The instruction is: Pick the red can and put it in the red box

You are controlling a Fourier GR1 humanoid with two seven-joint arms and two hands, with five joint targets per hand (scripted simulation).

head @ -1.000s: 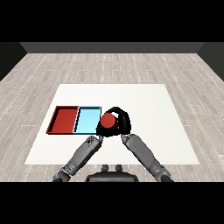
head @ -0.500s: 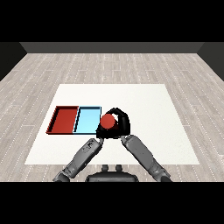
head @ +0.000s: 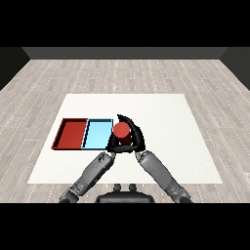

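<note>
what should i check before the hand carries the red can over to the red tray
1. Red can held: left hand's fingers reach across it: ok.
2. Can lifted off the white table: cannot tell.
3. Red tray ready to receive, nothing inside: ok.
4. Path passes over the light blue tray, which lies between can and red tray: needs height, cannot tell.
5. Right hand close beside the can, fingers hidden: not yet out of the way.

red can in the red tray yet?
No. The red can is outside it, held in the left hand beside the light blue tray; the red tray holds nothing.
</note>
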